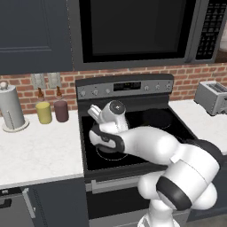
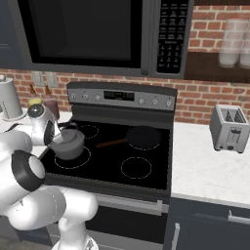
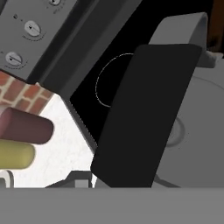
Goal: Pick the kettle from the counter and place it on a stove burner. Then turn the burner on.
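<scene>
Squat dark grey metal kettle (image 2: 68, 143) sits on the glossy black glass cooktop (image 2: 146, 171), inside the largest white-outlined burner circle (image 2: 73, 160) at the front-left corner of the glass. Its body is upright; in the right base view the arched handle rises at its top toward the robot's hand. Which way the spout points cannot be made out.

Two-finger gripper (image 2: 62, 128) closed on the kettle's handle. In the hand view the kettle's dark handle grip crosses the frame, with the kettle's grey lid and handle band just behind it.

Right base view also shows the flat black frying pan with brown handle (image 2: 139, 136) on the back-right burner, handle pointing left toward the kettle, and a silver toaster (image 2: 228, 128) on the white stone-like counter (image 2: 205, 171) right of the stove.

Left base view: the white arm covers most of the kettle. A yellow jar (image 1: 44, 112), a maroon jar (image 1: 61, 111) and a paper towel roll (image 1: 10, 108) stand at the back of the left counter.
</scene>
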